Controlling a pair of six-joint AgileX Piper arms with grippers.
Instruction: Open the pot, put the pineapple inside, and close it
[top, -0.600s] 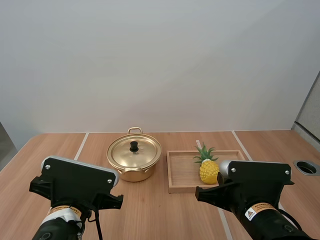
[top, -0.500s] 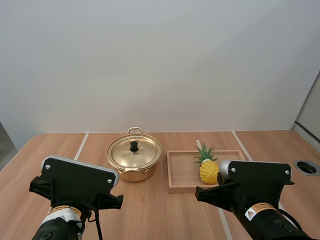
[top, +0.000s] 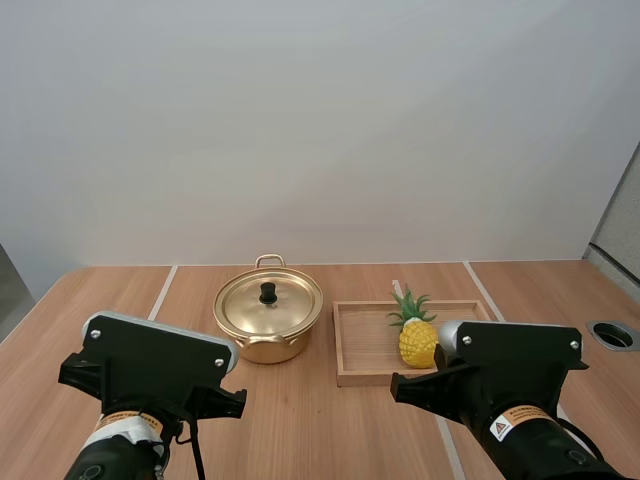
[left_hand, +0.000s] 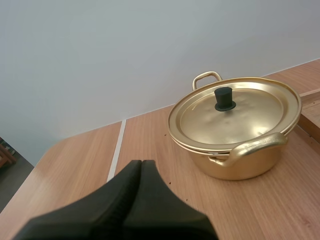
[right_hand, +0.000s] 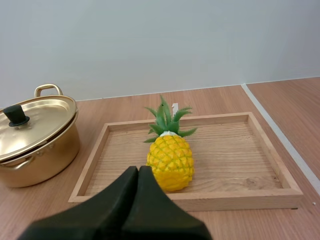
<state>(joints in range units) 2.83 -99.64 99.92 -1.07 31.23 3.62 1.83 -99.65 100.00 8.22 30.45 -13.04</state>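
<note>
So, the pineapple (top: 417, 340) lies on its side in the wooden tray (top: 365, 376), right of centre in the high view, leaves to the back and base close to the near rim. Just left of the tray is the pot (top: 262, 348), with its lid (top: 285, 305) on and a small black knob (top: 268, 292) in the middle.

My left claw (left_hand: 141, 163) is closed on nothing, its fingers together as one dark wedge aimed at the bare table left of the pot. The right claw (right_hand: 138, 170) is the same, closed and empty, pointing at the pineapple.

What worries me:
- **Knob:** it's tiny and looks slick. An off-centre pinch could slip, or drag the whole pot across the smooth worktop (top: 320, 430), because that thin brassy metal looks light.
- **Pineapple:** the body is a bumpy yellow oval that tapers at both ends, so I reckon it could squirt out of a squeeze or roll away. The green leaves look floppy and would make a bad grab point.
- **Tray rim:** it's raised, so a low approach might clip it.
- **Pot depth:** it looks shallow. If the fruit goes in standing up, the lid may not seat.
</note>
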